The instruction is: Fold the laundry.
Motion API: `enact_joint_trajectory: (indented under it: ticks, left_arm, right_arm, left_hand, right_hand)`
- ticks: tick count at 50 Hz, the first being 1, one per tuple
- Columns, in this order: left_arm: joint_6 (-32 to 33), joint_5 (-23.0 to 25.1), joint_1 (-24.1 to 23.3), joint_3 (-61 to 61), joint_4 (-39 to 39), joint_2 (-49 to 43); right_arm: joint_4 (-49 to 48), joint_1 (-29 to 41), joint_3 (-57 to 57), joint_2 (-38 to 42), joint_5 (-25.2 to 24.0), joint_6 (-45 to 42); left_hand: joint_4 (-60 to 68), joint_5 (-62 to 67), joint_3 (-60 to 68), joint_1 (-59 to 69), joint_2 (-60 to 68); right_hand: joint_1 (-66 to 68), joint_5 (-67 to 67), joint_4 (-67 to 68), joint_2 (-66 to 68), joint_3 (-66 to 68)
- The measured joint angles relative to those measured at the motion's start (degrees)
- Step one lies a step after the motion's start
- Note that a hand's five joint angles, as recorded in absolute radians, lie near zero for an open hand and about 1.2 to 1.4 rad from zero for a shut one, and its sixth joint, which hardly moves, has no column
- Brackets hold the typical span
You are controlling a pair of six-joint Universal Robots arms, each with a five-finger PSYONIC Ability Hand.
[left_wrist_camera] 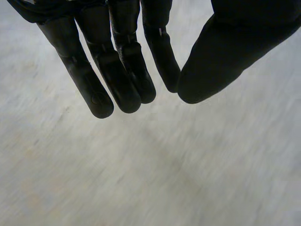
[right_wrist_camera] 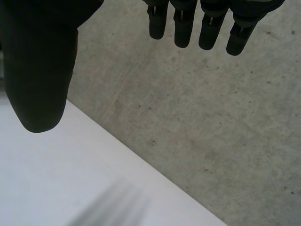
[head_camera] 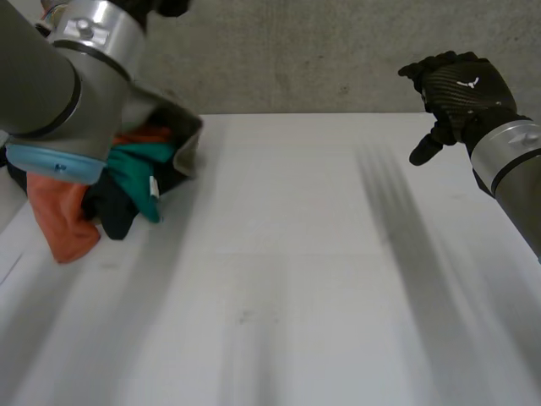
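The fold is probably only starting: the laundry pile [head_camera: 127, 190] is lying bunched at the table's [head_camera: 296, 296] far-left corner, while the left hand [left_wrist_camera: 123, 63] and, over the table's far-right edge, the right hand [head_camera: 461, 89] are hanging empty with fingers straight, so the next move is likely calling for pinching one garment free.

Setting reads as a bare robotics test lab: plain white table [head_camera: 296, 296], raw grey concrete [head_camera: 321, 51] beyond the right hand [head_camera: 461, 89].

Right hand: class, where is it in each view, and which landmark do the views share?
Head view: right hand at the view's right, near the table's far edge.
Right wrist view: the same hand, open, above that edge.
Left wrist view: this is the left hand, open.
Landmark: table edge against grey concrete.
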Motion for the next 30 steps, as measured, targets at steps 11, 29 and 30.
enact_joint_trajectory:
  ticks: [11, 29, 30]
  left_arm:
    - [-4.3, -1.1, -22.2, -9.8, 0.6, -3.3]
    - [8.5, -4.3, 5.1, -2.8, 0.7, -9.5]
    - [8.9, -2.8, 7.3, -1.7, 0.6, -10.4]
  right_arm:
    - [-0.1, -3.5, -0.5, -2.0, 1.8, 0.2]
    - [0.1, -6.0, 0.1, -1.5, 2.1, 0.0]
    - [0.0, -6.0, 0.2, -1.4, 2.1, 0.0]
  left_hand:
    - [-0.7, -0.4, -0.6, 0.0, -0.7]
    - [-54.3, -53.7, -53.5, -40.1, -53.8]
    - [-52.4, -51.5, -51.9, -37.8, -51.9]
  right_hand:
    - [0.0, 0.0, 0.0, 0.0, 0.0]
    - [0.0, 0.0, 0.0, 0.0, 0.0]
    - [0.0, 0.0, 0.0, 0.0, 0.0]
